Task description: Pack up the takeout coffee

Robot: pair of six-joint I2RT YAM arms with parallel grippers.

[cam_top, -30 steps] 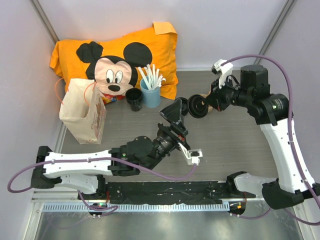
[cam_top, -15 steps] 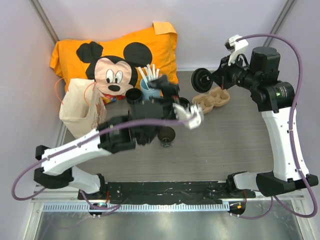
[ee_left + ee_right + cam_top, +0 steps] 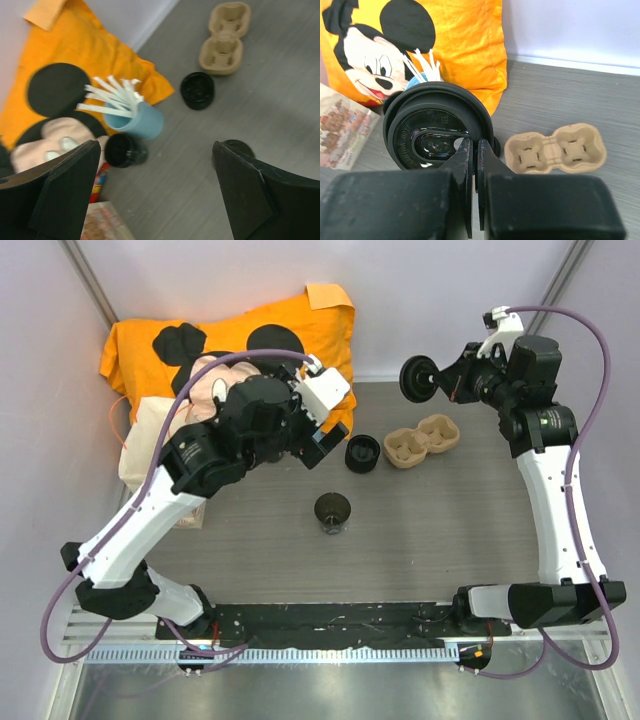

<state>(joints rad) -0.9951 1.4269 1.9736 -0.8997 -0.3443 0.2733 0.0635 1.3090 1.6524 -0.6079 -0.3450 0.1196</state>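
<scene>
The takeout coffee cup (image 3: 332, 510), dark and translucent, stands open and lidless in the middle of the table; in the left wrist view only its rim (image 3: 239, 146) shows behind a finger. Its round black ridged lid (image 3: 416, 378) (image 3: 437, 125) hangs tilted in the air at the back right, my right gripper (image 3: 438, 380) (image 3: 474, 142) shut on its rim. My left gripper (image 3: 322, 440) (image 3: 155, 150) is raised high at the back left, jaws wide open with nothing between them, left of the cup.
A beige two-cup carrier (image 3: 422, 443) lies at the back right, a squat black ring piece (image 3: 362, 453) beside it. Below the left gripper stand a blue cup of white sticks (image 3: 135, 120) and an open black cup (image 3: 122, 150). Paper bag (image 3: 140, 455) and orange Mickey pillow (image 3: 200, 340) sit back left.
The left arm swung back-left, from the table's middle to above the blue cup, uncovering the open cup. The right gripper carried the lid up and back, off the carrier area.
</scene>
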